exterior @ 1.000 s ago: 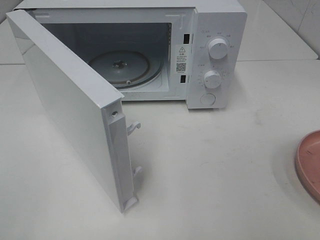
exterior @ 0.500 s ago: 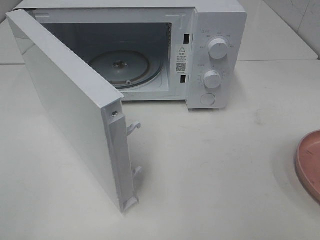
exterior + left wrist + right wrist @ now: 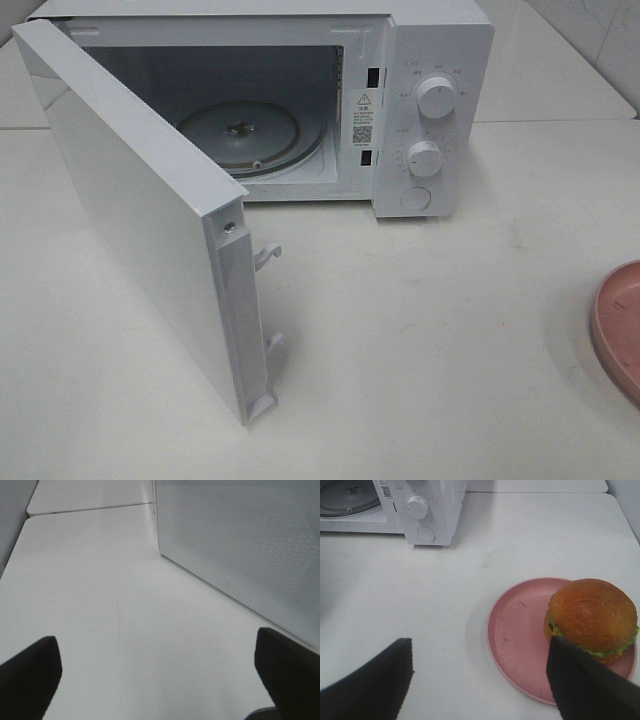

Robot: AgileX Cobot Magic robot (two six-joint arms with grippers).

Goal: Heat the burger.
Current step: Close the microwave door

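I'm seeing the glossy round burger (image 3: 592, 616) sitting on a smooth pink plate (image 3: 515, 640); both grippers' (image 3: 160, 680) (image 3: 480, 680) fingers are hovering spread wide.

Exterior high looks down at open microwave (image 3: 300, 110) from the front. Right wrist shares its dials and pink plate (image 3: 520, 635). Left wrist faces door (image 3: 240, 545) close up

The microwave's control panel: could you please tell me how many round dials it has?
2: the upper dial sits near the panel's top, the lower dial directly beneath it, above a flat round button.
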